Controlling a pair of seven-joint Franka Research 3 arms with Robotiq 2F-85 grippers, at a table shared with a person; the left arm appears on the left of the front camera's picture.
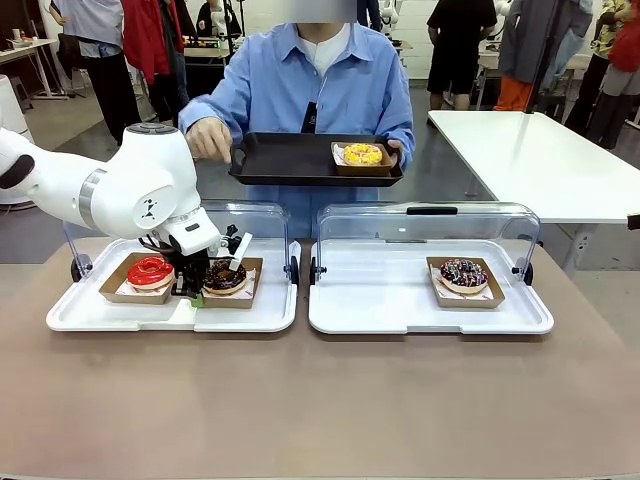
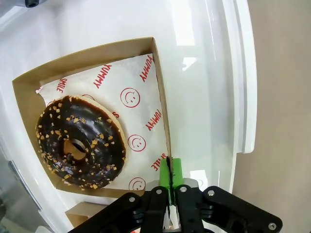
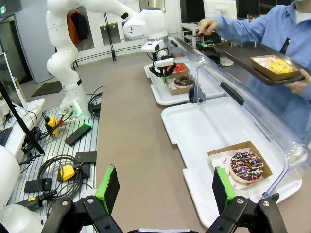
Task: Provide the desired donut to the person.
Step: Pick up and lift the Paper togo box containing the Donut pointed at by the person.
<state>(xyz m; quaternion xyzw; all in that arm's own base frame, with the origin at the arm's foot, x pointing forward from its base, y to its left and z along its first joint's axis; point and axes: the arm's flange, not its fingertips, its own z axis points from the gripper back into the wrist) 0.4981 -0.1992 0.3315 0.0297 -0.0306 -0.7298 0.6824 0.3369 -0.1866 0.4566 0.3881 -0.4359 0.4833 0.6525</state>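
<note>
The left gripper (image 2: 169, 172) is pinched tight on the side wall of the paper box (image 2: 92, 53) holding the chocolate donut (image 2: 80, 141), in the white tray (image 1: 120, 316) beside a red donut (image 1: 150, 270). The right gripper (image 3: 166, 188) is wide apart above the table (image 1: 320, 400), holding nothing. Across it, the person (image 1: 320, 90) holds a black tray (image 1: 285, 160) with a yellow donut (image 1: 362, 154).

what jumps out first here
The left gripper pinches the rim of the box holding a chocolate donut, on the left white tray. Across the table, the person holds out a black tray already carrying a yellow donut.
</note>
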